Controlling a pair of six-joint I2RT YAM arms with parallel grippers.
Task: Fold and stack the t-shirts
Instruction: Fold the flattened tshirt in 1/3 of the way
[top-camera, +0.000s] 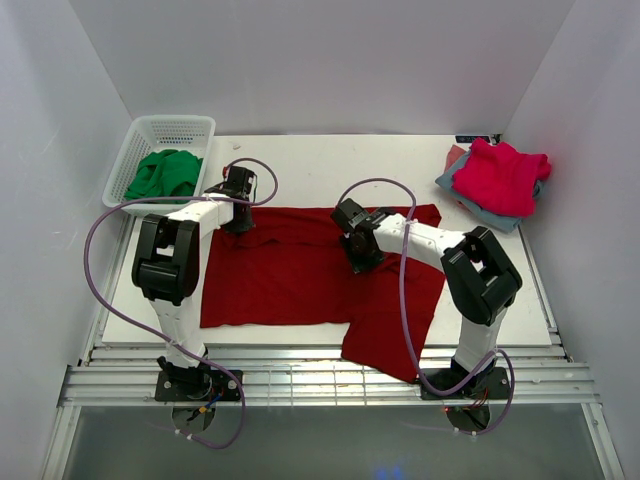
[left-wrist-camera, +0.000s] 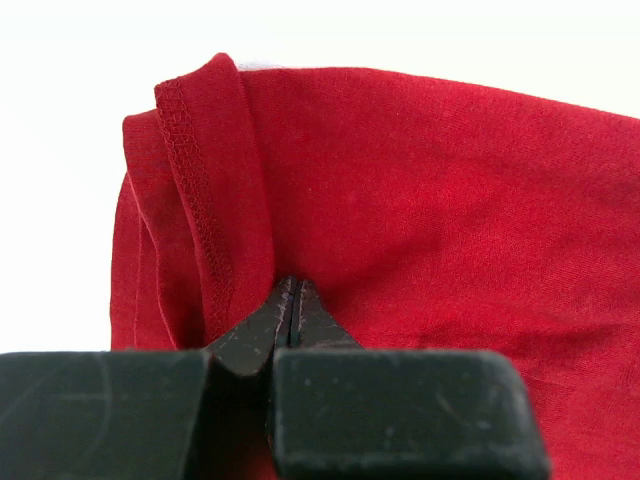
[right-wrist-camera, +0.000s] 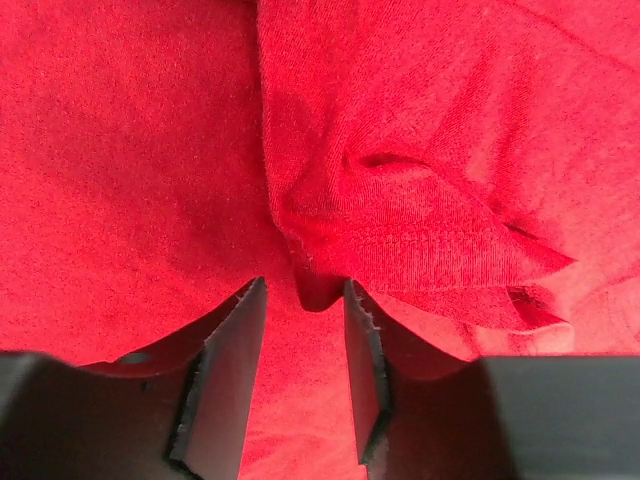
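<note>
Two grippers work on the dark red shirt, spread in the middle of the top view. Your left gripper is pressed together, pinching cloth beside a stitched edge; your right gripper stands spread around a bunched fold. Close the right one well before lifting, then raise both evenly. How many layers each one takes is hidden, and the wrist views cut off the rest.
</note>
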